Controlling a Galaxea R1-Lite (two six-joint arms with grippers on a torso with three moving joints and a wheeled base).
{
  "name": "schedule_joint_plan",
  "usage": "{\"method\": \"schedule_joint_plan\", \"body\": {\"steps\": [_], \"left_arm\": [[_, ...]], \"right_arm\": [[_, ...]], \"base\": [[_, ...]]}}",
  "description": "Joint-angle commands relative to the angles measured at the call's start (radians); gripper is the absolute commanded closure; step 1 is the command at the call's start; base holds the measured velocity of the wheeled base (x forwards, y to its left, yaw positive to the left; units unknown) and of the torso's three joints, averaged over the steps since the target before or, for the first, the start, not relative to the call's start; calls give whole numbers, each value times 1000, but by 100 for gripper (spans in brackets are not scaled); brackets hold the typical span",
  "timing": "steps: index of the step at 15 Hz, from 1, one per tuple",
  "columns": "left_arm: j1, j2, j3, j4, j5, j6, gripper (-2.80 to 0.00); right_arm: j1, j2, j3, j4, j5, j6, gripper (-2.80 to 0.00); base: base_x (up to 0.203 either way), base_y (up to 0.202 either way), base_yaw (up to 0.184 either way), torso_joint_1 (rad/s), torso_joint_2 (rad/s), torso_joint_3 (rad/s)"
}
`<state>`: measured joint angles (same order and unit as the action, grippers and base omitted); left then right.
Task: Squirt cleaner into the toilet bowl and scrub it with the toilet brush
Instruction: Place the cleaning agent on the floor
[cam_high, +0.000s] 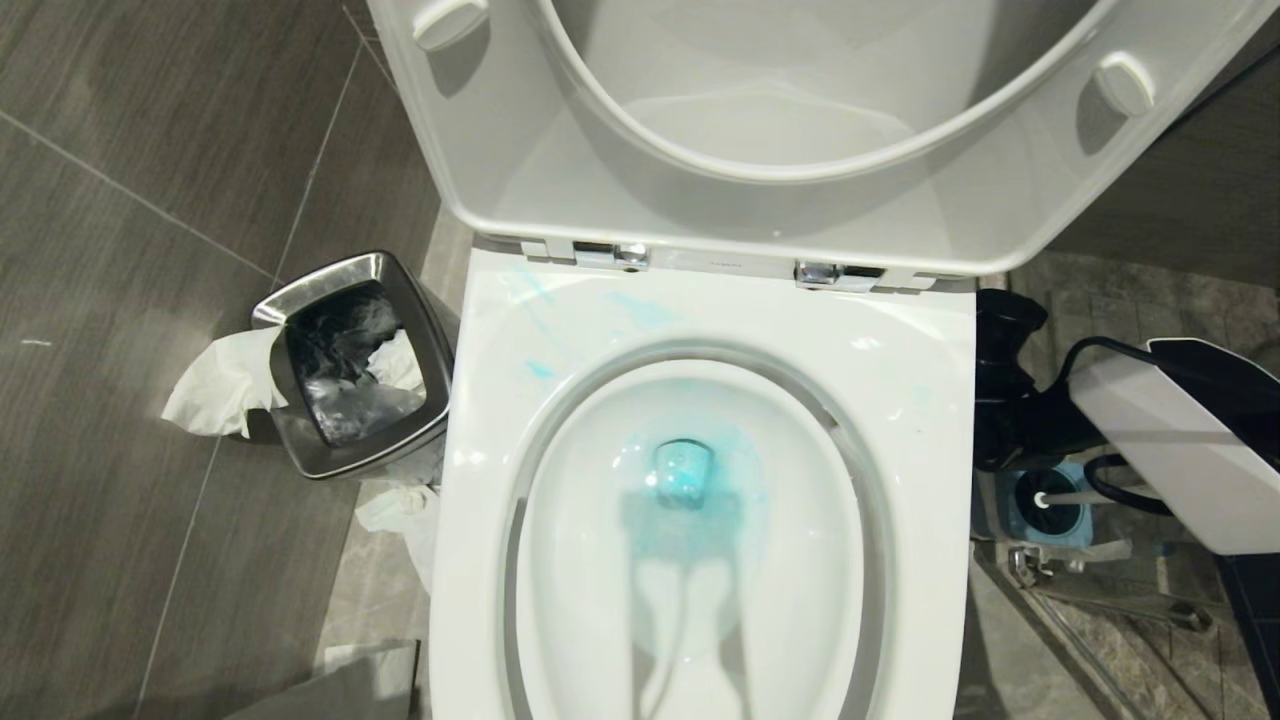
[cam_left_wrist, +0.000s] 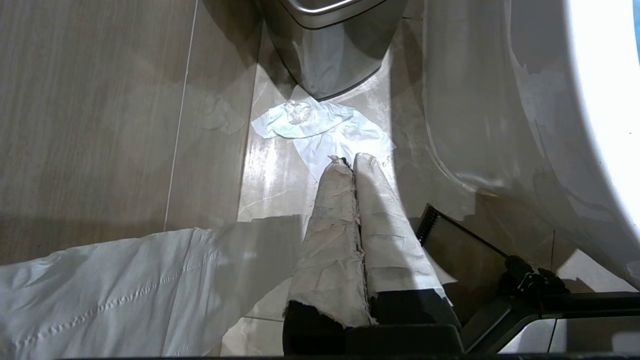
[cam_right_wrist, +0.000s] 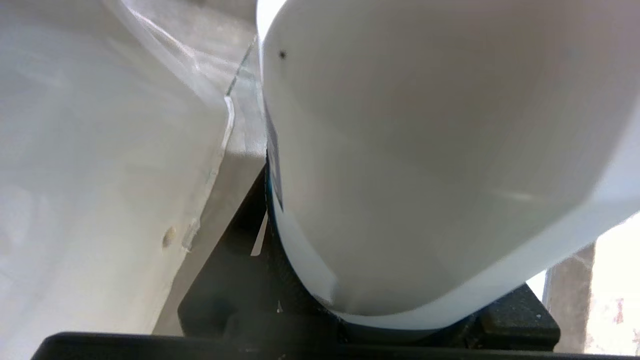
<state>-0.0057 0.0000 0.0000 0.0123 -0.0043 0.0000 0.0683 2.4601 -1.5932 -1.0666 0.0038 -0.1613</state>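
While turquoise cleaner (cam_high: 690, 500) tints the glossy white ceramic toilet bowl (cam_high: 900, 400), the right gripper (cam_right_wrist: 300, 320) clasps a rounded white container (cam_right_wrist: 425, 165) — next (likely): fetch the white-handled toilet brush (cam_high: 1045, 498).

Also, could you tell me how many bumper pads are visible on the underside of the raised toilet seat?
2: one bumper pad on the left side of the raised seat, another on its right. The seat's upper part is out of frame, so more may be hidden.
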Motion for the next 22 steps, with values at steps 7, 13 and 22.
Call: {"method": "schedule_joint_plan", "body": {"steps": [7, 13, 22], "left_arm": [[0, 2, 0, 0, 0, 0, 0], [0, 2, 0, 0, 0, 0, 0], [0, 2, 0, 0, 0, 0, 0]], "right_arm": [[13, 28, -5, 0, 1, 0, 0], [25, 42, -37, -1, 2, 0, 0], [28, 51, -42, -3, 5, -1, 0]], "base": [[0, 0, 0, 0, 0, 0], [0, 0, 0, 0, 0, 0], [0, 0, 0, 0, 0, 0]]}}
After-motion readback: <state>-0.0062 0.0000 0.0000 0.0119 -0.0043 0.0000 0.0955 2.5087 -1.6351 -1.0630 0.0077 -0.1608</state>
